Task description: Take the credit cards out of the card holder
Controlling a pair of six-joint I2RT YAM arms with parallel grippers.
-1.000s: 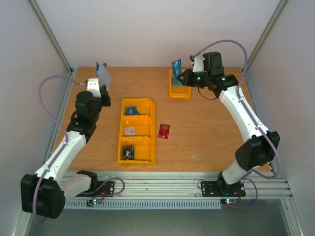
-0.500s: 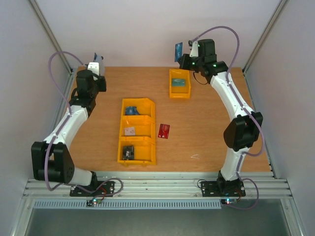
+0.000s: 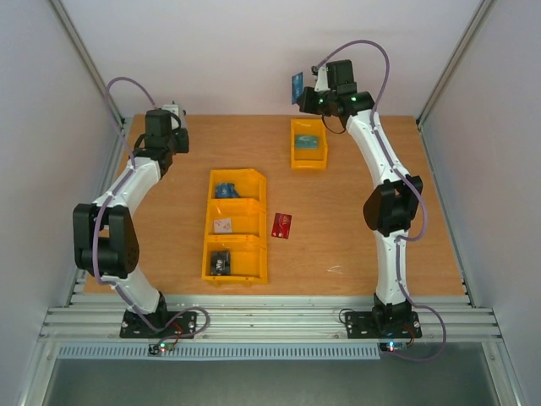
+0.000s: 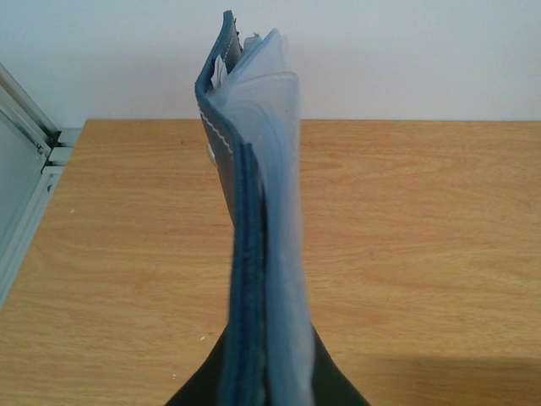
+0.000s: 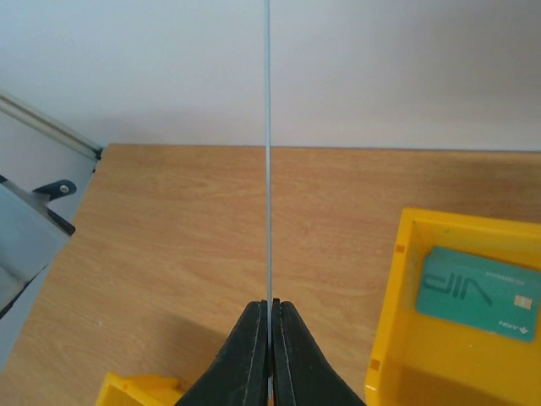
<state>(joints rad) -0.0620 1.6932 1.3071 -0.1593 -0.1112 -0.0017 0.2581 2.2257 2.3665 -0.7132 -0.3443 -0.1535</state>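
Note:
The card holder (image 4: 254, 254) is a dark navy wallet with pale grey-blue pockets, seen edge-on and upright in the left wrist view. My left gripper (image 4: 266, 372) is shut on its lower end, held high at the back left of the table (image 3: 173, 112). A blue credit card (image 3: 297, 86) is held upright in my shut right gripper (image 3: 306, 95), above the table's back edge. In the right wrist view this card (image 5: 267, 169) is a thin vertical line rising from the closed jaws (image 5: 270, 309). A red credit card (image 3: 281, 225) lies flat on the table.
A small yellow bin (image 3: 294, 156) at the back holds a teal card (image 5: 478, 292). A yellow three-compartment tray (image 3: 263, 228) with small items sits mid-table, left of the red card. Metal frame posts and pale walls close in the back and sides.
Both arms have come down and swung toward the back wall. The right gripper carried the blue card back from over the small bin; the left carried the card holder back and down.

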